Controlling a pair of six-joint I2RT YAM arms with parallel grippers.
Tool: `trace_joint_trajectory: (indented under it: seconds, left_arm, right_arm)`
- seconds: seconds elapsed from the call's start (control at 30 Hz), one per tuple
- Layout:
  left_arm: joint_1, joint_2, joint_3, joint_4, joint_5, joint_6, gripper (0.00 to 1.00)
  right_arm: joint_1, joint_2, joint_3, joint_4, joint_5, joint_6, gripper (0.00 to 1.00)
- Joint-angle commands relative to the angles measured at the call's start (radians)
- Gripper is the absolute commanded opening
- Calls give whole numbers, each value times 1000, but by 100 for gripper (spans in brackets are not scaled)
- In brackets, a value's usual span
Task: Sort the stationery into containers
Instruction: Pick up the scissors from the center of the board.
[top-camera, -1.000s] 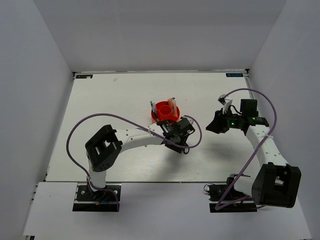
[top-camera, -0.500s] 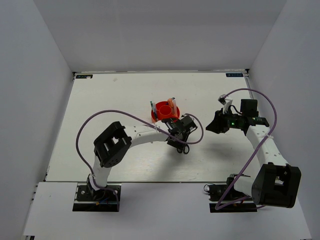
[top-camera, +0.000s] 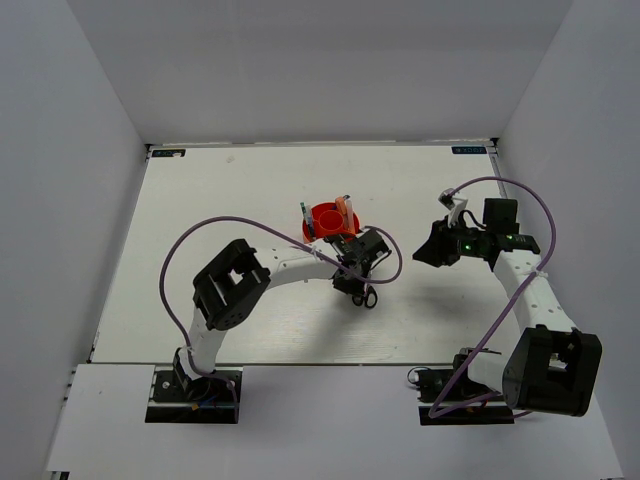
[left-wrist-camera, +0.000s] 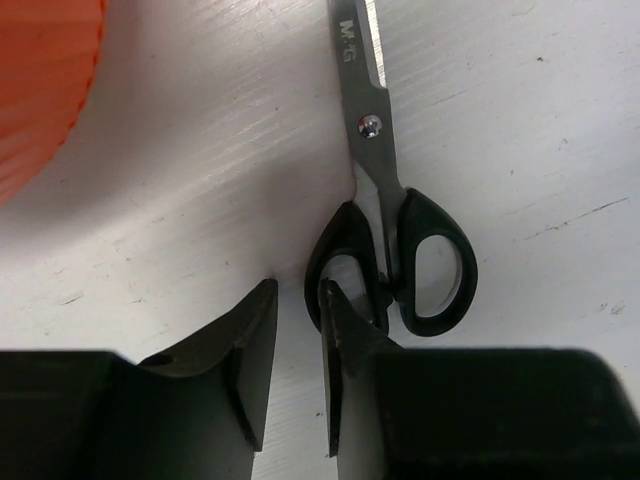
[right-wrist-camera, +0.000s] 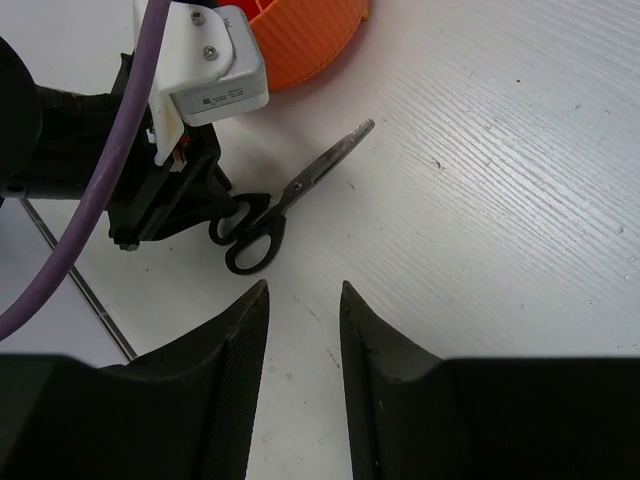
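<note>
The small black-handled scissors (left-wrist-camera: 385, 200) lie closed and flat on the white table, just right of the red-orange tub (top-camera: 330, 222). They also show in the top view (top-camera: 368, 296) and the right wrist view (right-wrist-camera: 290, 200). My left gripper (left-wrist-camera: 300, 300) is low over the handles, open by a narrow gap. Its right fingertip (left-wrist-camera: 335, 310) sits at the left handle loop, and the loop's edge shows between the fingers. The tub holds upright stationery, including an orange-capped marker (top-camera: 343, 208) and a slim pen (top-camera: 306, 216). My right gripper (right-wrist-camera: 303, 295) is open and empty above the table.
The tub's ribbed wall is at the top left of the left wrist view (left-wrist-camera: 40, 80) and at the top of the right wrist view (right-wrist-camera: 300, 40). The left arm's purple cable (top-camera: 200, 235) loops over the table. White walls enclose the table on three sides.
The left arm's elbow has swung right and forward, and its gripper has settled closer onto the scissors' handles. The right arm and the scissors have not moved.
</note>
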Motion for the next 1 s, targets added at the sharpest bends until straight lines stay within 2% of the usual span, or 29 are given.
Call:
trace_joint_trajectory:
  seconds: [0.0, 0.17, 0.27, 0.4, 0.43, 0.47, 0.7, 0.87, 0.97]
  left_arm:
    - [0, 16, 6, 7, 9, -17, 34]
    - [-11, 44, 2, -19, 2, -17, 33]
    - [-28, 61, -12, -50, -12, -18, 27]
    - [-37, 75, -49, -80, -23, -27, 9]
    - [-43, 78, -81, -80, -27, -30, 2]
    - [-42, 64, -95, -74, -27, -33, 0]
    - [-58, -77, -184, -70, -52, -3, 0]
    - [-77, -237, -136, -163, -92, 83, 0]
    - [-77, -315, -70, -275, -121, 121, 0]
  right_arm:
    - [-10, -27, -3, 19, -36, 13, 38]
    - [-21, -27, -2, 20, -48, 19, 38]
    - [-27, -31, 0, 16, -56, 21, 38]
    - [-36, -45, -3, 15, -60, 24, 38]
    - [-41, -50, -3, 14, -62, 24, 38]
    - [-41, -51, -5, 15, -65, 22, 38]
    - [-61, -70, -8, 9, -77, 25, 40]
    - [-70, -77, -8, 6, -79, 27, 45]
    - [-76, -82, -11, 8, -80, 25, 46]
